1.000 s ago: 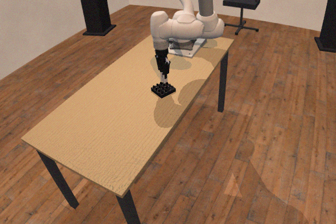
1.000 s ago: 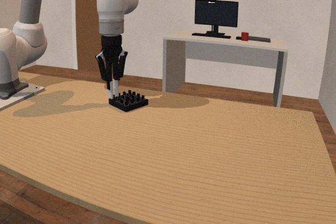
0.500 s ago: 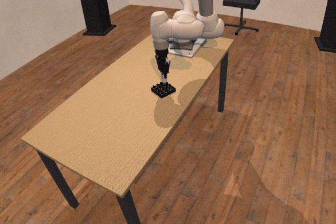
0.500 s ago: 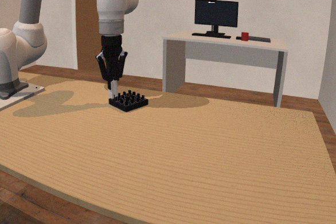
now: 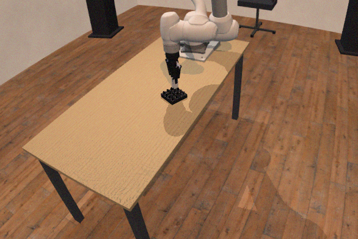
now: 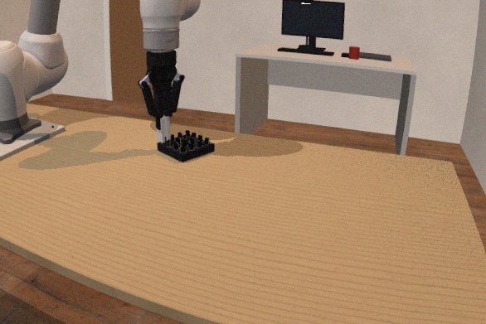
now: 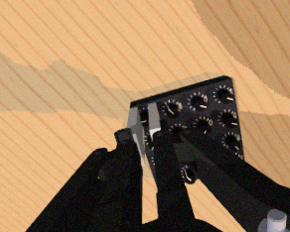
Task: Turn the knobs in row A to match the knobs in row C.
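A black knob box (image 6: 187, 147) sits on a long wooden table (image 6: 265, 216). The gripper (image 6: 164, 134) is down at the box's corner. Its fingers are nearly shut around a corner knob (image 7: 148, 134).

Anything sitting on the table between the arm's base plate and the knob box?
No object: between the base plate and the knob box, the top view shows only wood and shadow, with the gripper hanging above.
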`<state>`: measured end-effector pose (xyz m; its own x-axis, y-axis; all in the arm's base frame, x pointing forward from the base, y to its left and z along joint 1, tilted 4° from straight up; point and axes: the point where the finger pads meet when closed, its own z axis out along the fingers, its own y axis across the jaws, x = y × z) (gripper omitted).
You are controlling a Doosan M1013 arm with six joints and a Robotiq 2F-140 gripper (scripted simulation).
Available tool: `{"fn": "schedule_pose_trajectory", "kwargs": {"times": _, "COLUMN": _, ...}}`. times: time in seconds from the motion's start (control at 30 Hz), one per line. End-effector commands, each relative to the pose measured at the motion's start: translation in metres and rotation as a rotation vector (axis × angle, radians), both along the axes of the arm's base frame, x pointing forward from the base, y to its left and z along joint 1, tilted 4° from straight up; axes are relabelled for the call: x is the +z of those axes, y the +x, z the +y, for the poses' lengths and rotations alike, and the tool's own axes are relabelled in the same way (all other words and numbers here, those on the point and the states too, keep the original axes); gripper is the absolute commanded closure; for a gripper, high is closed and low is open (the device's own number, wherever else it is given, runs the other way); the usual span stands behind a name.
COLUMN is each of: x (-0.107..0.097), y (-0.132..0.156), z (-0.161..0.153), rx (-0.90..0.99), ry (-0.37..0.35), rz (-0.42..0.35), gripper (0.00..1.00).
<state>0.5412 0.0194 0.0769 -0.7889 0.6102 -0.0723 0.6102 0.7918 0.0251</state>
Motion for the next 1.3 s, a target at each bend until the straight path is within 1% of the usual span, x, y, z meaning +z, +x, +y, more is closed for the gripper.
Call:
{"fn": "schedule_pose_trajectory", "kwargs": {"times": 0.0, "x": 0.0001, "y": 0.0, "z": 0.0, "rx": 0.0, "ry": 0.0, "rz": 0.0, "gripper": 0.95}}
{"fn": "schedule_pose_trajectory", "kwargs": {"times": 0.5, "x": 0.0001, "y": 0.0, "z": 0.0, "rx": 0.003, "ry": 0.0, "rz": 0.0, "gripper": 0.95}}
{"fn": "schedule_pose_trajectory", "kwargs": {"times": 0.9, "x": 0.0001, "y": 0.0, "z": 0.0, "rx": 0.042, "ry": -0.003, "rz": 0.001, "gripper": 0.95}}
{"fn": "schedule_pose_trajectory", "kwargs": {"times": 1.27, "x": 0.0001, "y": 0.0, "z": 0.0, "rx": 0.16, "ry": -0.011, "rz": 0.004, "gripper": 0.95}}
